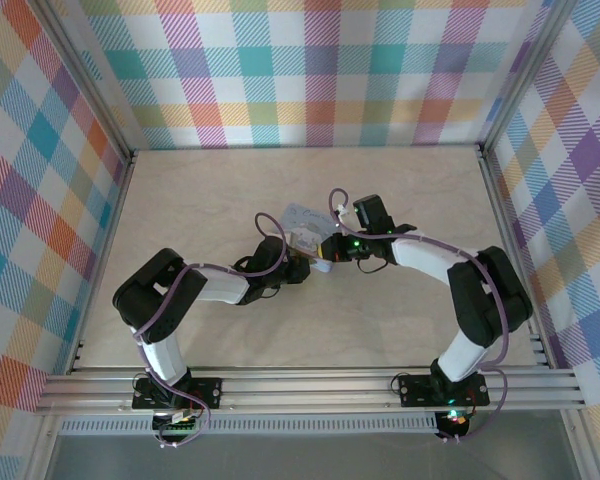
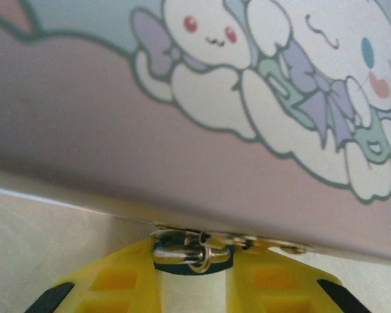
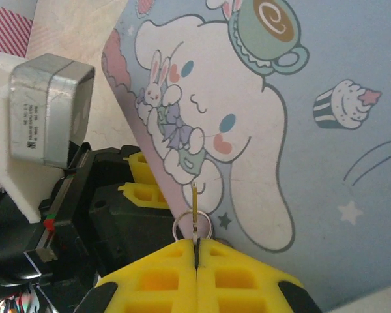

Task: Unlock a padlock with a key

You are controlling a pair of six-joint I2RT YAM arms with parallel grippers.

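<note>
Down low at the centre of the table [image 1: 400, 190], the two arms meet at the tin box [image 1: 302, 218]. The left gripper [image 2: 192, 277] has its jaws set narrow, the yellow fingers [image 2: 117, 280] pressed on either side of the padlock [image 2: 190, 255]. The small dark teal body with its silver shackle sits right at the fingertips, hard against the lower edge of the box and beside a metal fitting there. The right gripper [image 3: 195, 253] has its jaws fully together, pinching the key [image 3: 194, 199]. The thin blade stands straight out from the fingertips across the printed lid, and the key ring [image 3: 182, 227] hangs at the tips. Whether the blade touches the lid cannot be told.
</note>
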